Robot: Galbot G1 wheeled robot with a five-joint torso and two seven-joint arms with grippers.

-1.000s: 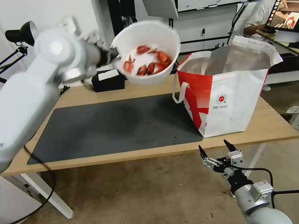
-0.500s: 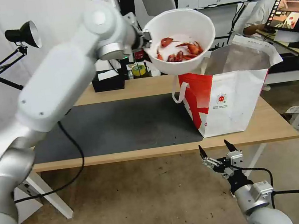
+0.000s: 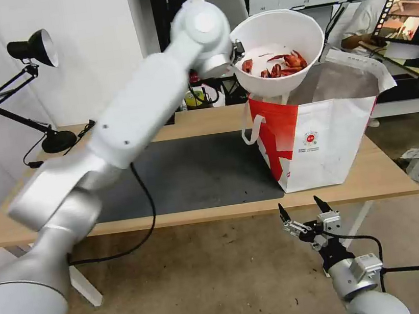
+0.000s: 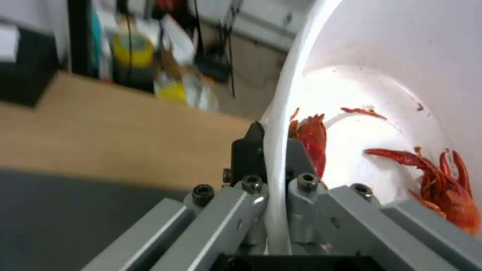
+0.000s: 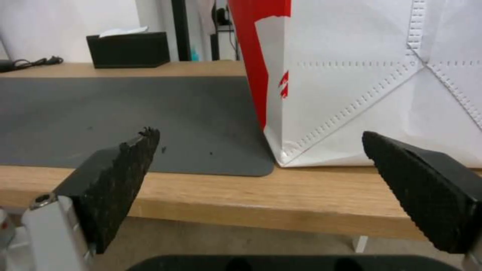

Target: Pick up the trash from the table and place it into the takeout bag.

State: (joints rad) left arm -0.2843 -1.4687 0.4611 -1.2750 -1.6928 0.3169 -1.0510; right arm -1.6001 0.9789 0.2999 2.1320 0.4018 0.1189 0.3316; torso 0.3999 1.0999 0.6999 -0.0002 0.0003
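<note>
We judge the task near its end: the left gripper (image 4: 271, 150) pinches the rim of the white bowl (image 3: 280, 65) above the takeout bag (image 3: 320, 137) at the table's (image 3: 387, 180) right end, undelivered, the right gripper (image 3: 301, 206) idle, wide.

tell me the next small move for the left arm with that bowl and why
Probably carry it a little farther over the bag's mouth, then lower it. The left gripper is clamped on the rim of the bowl, which hangs above the near-left edge of the takeout bag, not yet centred over the foil opening. The right gripper waits open below the table edge.
</note>
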